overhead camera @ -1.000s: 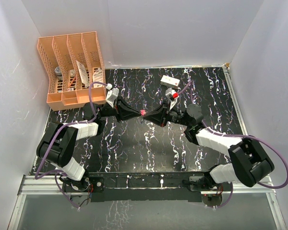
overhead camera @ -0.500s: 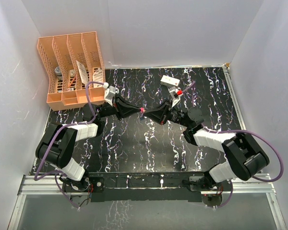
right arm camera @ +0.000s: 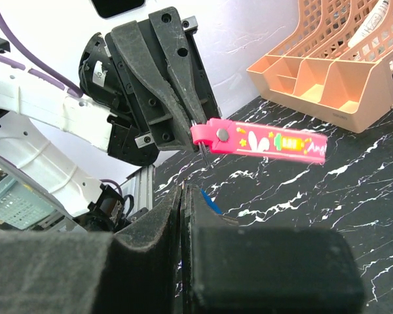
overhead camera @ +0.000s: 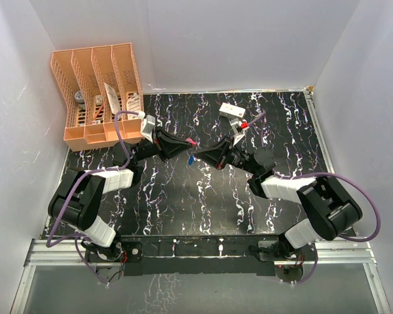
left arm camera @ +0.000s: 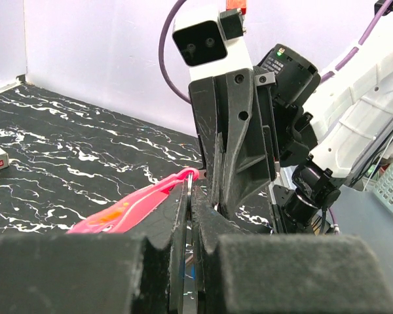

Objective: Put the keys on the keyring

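Left tool (right arm camera: 198, 133) clamps slim printed pink keyring strap; long axis level, pointing toward orange rack (right arm camera: 327, 78). Right tool (right arm camera: 182, 191) clamps blue key (right arm camera: 210, 200).

Blue key (right arm camera: 210, 200) mostly hidden

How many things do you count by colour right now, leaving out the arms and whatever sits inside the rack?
Pink: 1, the pink keyring strap in the left pincer
Blue: 1, the blue key at the right pincer
White: 1, the white box
Orange: 1, the rack
Total: 4
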Motion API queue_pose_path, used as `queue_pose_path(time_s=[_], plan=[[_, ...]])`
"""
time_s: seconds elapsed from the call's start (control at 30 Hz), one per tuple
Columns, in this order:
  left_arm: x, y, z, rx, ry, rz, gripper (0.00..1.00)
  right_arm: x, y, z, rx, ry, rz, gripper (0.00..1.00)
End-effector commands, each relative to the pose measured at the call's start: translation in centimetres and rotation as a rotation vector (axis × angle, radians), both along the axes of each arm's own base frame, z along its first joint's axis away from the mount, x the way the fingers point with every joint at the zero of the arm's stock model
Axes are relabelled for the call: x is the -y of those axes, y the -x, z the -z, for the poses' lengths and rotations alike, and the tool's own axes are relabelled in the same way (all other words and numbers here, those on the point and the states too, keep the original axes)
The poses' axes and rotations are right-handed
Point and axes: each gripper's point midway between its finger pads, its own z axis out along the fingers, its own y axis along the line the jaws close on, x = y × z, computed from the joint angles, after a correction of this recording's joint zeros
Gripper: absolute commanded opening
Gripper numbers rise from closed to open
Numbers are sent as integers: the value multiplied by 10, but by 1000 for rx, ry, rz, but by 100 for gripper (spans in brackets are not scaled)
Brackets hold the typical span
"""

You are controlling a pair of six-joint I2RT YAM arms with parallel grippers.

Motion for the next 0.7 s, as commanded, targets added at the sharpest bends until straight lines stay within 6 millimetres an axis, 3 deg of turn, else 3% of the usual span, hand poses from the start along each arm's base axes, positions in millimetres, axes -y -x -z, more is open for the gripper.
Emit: queue_pose_path(time_s=[0.0, 0.37, 0.67], plan=[[-5, 14, -40, 188, 95, -9, 0, -2, 5, -28, 95, -70, -18, 0], [-8, 15, -43, 183, 108, -25, 0, 3, -3, -24, 86, -36, 47, 0], [-7, 14, -38, 132, 109, -18, 0, 19, -26, -13, 50, 83, 212, 0]])
